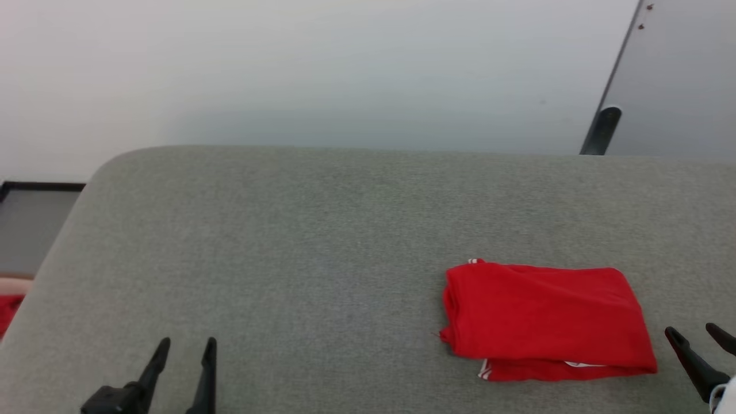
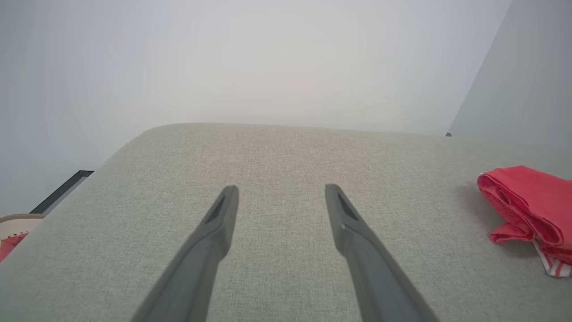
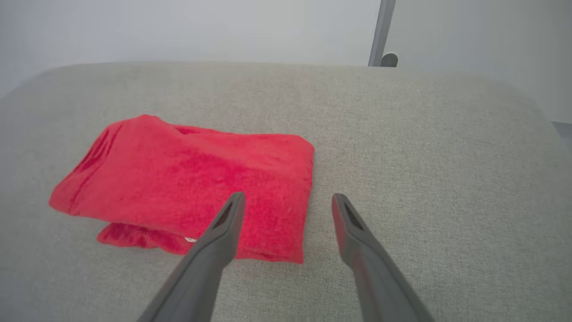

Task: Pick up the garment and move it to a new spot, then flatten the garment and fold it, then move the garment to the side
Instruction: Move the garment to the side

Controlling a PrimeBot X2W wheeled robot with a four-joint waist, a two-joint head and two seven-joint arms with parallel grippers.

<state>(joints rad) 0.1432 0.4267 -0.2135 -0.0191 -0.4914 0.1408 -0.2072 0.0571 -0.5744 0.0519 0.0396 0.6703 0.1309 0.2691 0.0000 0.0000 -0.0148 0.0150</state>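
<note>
The garment (image 1: 546, 319) lies folded into a red rectangle on the right part of the grey fabric surface, with a strip of white-and-red trim peeking out at its near edge. In the left wrist view the garment (image 2: 532, 210) sits at the far right. In the right wrist view the garment (image 3: 192, 183) is just ahead and to the left. My right gripper (image 1: 697, 338) (image 3: 288, 201) is open beside the garment's right end, with nothing between its fingers. My left gripper (image 1: 187, 348) (image 2: 280, 192) is open over bare fabric at the lower left, far from the garment.
The grey padded surface (image 1: 322, 230) has a rounded far-left corner and drops off at the left. A white wall stands behind it. A dark post (image 1: 601, 131) rises at the back right. Something red and pale (image 1: 10, 302) lies lower, off the left edge.
</note>
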